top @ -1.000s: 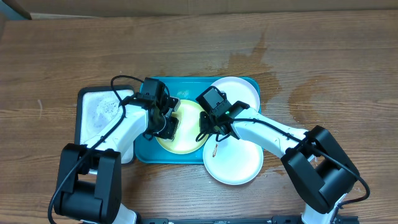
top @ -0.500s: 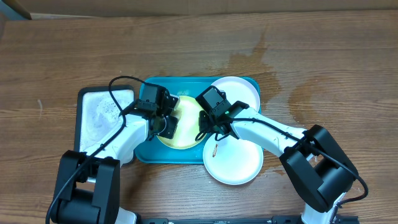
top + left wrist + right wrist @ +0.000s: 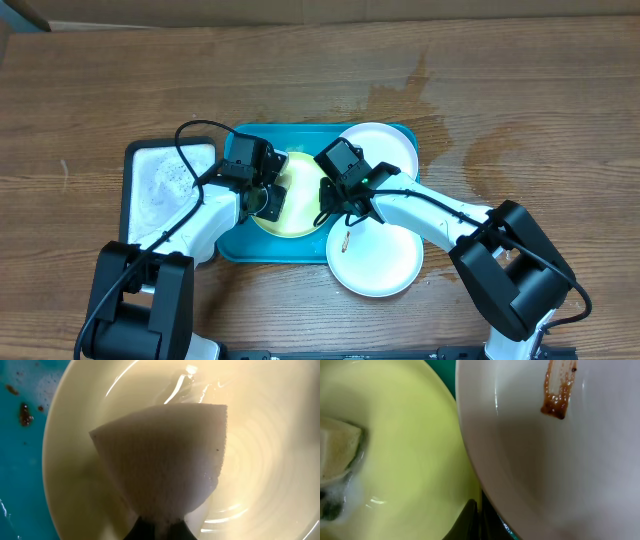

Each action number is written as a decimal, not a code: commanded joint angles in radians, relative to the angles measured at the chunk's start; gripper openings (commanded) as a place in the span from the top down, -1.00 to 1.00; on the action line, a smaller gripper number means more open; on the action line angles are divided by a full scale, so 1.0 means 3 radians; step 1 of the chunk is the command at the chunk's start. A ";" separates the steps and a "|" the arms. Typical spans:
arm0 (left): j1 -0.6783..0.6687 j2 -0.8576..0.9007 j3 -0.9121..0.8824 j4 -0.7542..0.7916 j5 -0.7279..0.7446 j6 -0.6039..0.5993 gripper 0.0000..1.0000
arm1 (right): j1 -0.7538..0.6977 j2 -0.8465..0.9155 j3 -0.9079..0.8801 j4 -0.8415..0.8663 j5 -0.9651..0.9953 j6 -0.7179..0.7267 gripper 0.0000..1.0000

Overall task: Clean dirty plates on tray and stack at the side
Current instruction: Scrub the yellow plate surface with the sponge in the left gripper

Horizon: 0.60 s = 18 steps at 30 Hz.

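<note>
A pale yellow plate [image 3: 303, 208] lies in the teal tray [image 3: 232, 243]. My left gripper [image 3: 268, 200] is shut on a white sponge [image 3: 165, 460] that presses flat on the wet yellow plate [image 3: 260, 460]. My right gripper [image 3: 331, 212] is shut on the yellow plate's right rim [image 3: 465, 495], its dark fingers [image 3: 470, 520] squeezed thin around the edge. A white plate [image 3: 380, 265] with a brown smear [image 3: 559, 390] overlaps the tray's lower right corner. Another white plate [image 3: 385, 150] sits at the tray's upper right.
A smaller black-rimmed white tray [image 3: 160, 180] with foam in it stands left of the teal tray. Brown specks dot the teal tray floor [image 3: 22, 412]. A damp patch [image 3: 420, 95] marks the wooden table behind the plates.
My left gripper with the sponge has shifted a little across the yellow plate. The right arm has held still on the rim.
</note>
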 commanded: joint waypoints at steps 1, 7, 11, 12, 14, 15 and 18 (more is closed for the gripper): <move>0.0017 0.0211 -0.0164 0.0078 -0.0402 0.0011 0.92 | 0.0025 0.0111 -0.0031 -0.0066 -0.0070 -0.0039 0.93; 0.0017 0.0211 -0.0164 0.0134 -0.0437 -0.0010 0.92 | 0.0025 0.0111 -0.0031 -0.0079 -0.0070 -0.0041 0.92; 0.0017 0.0211 -0.0164 0.0247 -0.0435 -0.0011 0.92 | 0.0025 0.0111 -0.0031 -0.0081 -0.0070 -0.0041 0.92; 0.0017 0.0211 -0.0164 0.0284 -0.0435 -0.0011 0.92 | 0.0025 0.0111 -0.0031 -0.0081 -0.0070 -0.0041 0.92; 0.0017 0.0211 -0.0164 0.0336 -0.0435 -0.0011 0.92 | 0.0025 0.0111 -0.0031 -0.0083 -0.0070 -0.0042 0.92; 0.0017 0.0211 -0.0164 0.0350 -0.0435 -0.0011 0.92 | 0.0025 0.0111 -0.0031 -0.0084 -0.0070 -0.0042 0.92; 0.0019 0.0211 -0.0164 0.0370 -0.0436 -0.0010 0.91 | 0.0025 0.0111 -0.0031 -0.0094 -0.0071 -0.0042 0.93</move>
